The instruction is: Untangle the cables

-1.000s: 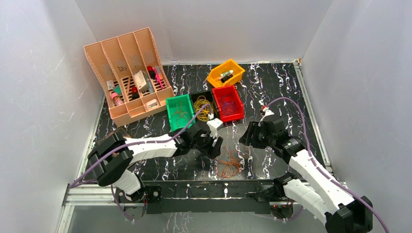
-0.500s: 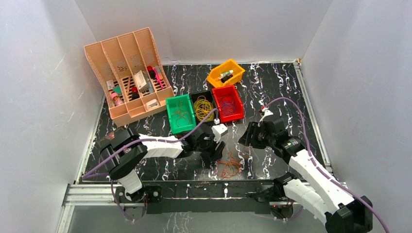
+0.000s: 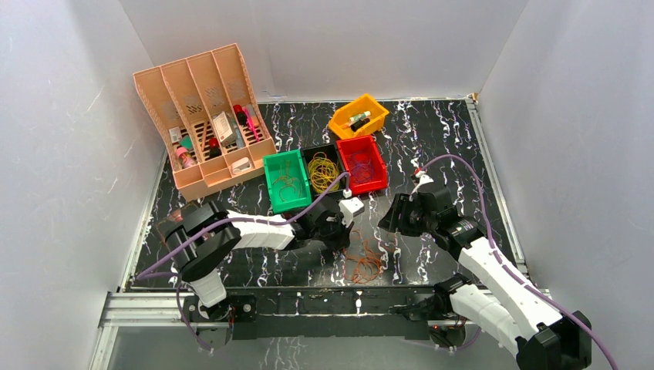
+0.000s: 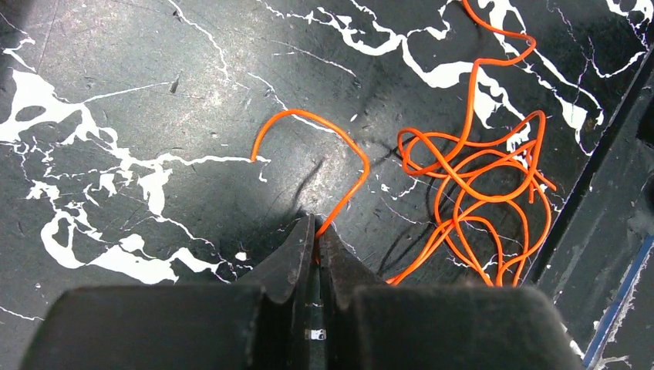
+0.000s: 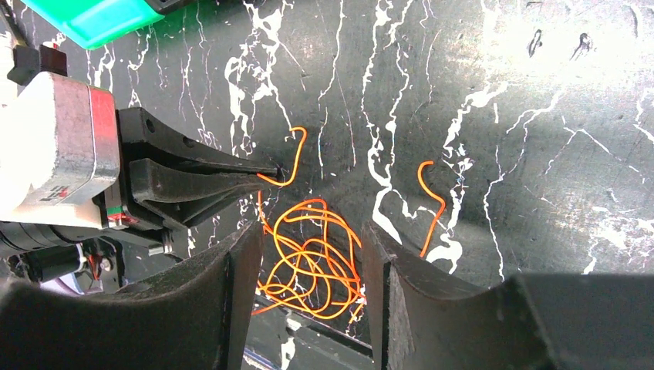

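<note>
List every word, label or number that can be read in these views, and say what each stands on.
No text is legible in any view.
Marking on the grey housing of the left tool: blurred, unreadable.
Labels on the white box in the peach organizer: too small.
Label on the white item in the yellow bin: too small.

Left fingers are shut now; a second ago they stood open above the surface. They now pinch one end of a loose orange cable, just left of the orange tangle. The left arm is lower and stretched flatter, with the elbow shifted right. Its wrist has dropped to the surface, slightly nearer the front edge.
</note>
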